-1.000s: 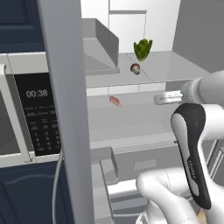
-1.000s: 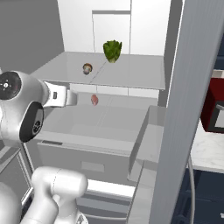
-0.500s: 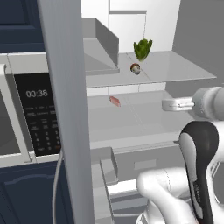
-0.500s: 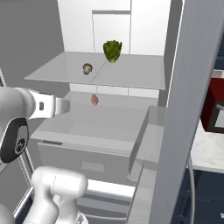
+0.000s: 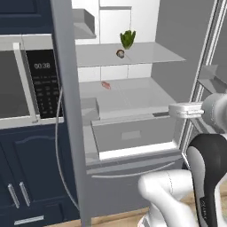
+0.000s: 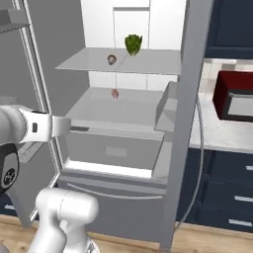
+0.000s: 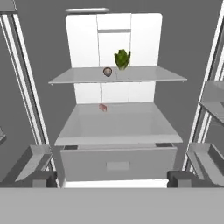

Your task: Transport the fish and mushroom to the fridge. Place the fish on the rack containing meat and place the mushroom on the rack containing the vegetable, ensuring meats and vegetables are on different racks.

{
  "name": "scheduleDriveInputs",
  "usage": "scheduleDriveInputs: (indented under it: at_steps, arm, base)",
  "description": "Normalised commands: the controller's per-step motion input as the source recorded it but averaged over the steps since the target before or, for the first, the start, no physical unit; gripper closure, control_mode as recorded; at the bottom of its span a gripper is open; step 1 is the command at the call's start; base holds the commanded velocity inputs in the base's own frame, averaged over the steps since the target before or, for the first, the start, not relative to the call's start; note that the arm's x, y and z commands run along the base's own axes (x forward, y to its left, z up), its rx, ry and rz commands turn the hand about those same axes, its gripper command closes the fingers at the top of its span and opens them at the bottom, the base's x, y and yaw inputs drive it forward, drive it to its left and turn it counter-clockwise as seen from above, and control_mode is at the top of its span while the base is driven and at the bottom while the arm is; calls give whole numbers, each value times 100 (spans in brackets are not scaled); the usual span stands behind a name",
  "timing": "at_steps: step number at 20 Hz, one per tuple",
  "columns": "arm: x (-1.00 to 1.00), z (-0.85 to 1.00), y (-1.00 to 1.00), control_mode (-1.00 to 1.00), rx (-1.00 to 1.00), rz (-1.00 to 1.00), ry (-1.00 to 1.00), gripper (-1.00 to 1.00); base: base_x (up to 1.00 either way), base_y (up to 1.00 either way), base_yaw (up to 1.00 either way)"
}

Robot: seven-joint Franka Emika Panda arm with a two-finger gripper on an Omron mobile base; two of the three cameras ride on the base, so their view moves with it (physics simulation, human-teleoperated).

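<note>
open fridge (image 7: 26, 87) seen along the gripper (image 7: 112, 178), whose two fingertips (image 7: 43, 178) stand spread wide with nothing between them. the mushroom (image 7: 107, 71) sits on the upper rack (image 7: 144, 75), just beside the green leafy vegetable (image 7: 122, 59); a small pink piece (image 7: 103, 107), probably the meat, lies on the lower rack (image 7: 131, 127) toward the back. no fish can be made out in these views. from the gripper, both racks lie straight ahead and above, the pink piece slightly left of centre and well apart from the fingertips; the drawer front (image 7: 118, 162) is the nearest surface. the mushroom step looks done and the fish step not. in the base views the hand (image 5: 188, 110) hangs outside the fridge at about lower-rack height, with a microwave (image 5: 26, 80) beside the fridge
</note>
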Motion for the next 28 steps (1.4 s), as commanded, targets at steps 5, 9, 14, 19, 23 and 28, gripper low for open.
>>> scheduleDriveInputs:
  at_steps: [5,9,14,19,23,28]
  arm:
    - [0,0,0,100,0,0,0,-100]
    - [0,0,0,100,0,0,0,-100]
    - [0,0,0,100,0,0,0,-100]
    - [0,0,0,100,0,0,0,-100]
    - [0,0,0,100,0,0,0,-100]
    - [0,0,0,100,0,0,0,-100]
  base:
    - [-100,-16,0]
    - [-100,-10,0]
    - [-100,-8,0]
    - [-99,1,-13]
    - [-66,23,-61]
    - [-91,34,-48]
